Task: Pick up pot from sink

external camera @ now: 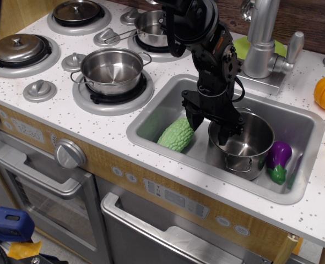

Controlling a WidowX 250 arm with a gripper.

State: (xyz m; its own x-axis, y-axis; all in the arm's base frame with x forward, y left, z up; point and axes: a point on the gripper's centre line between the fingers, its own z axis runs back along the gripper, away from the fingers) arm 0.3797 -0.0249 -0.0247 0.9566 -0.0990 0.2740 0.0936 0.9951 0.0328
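Steel-walled, the shiny round lidless pot (242,144) sits in the grey rectangular sink (151,118), right of the green bumpy gourd (176,135), and your empty, open black gripper (207,124) straddles its left rim.

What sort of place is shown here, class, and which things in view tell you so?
Probably a toy play kitchen: a sink holding a steel pot and plastic-looking vegetables, a stovetop with burners, and an oven door below. A robot gripper reaches into the sink.

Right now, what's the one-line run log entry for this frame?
phase: approach | gripper: open, straddling left rim of pot | pot: upright in sink, not lifted
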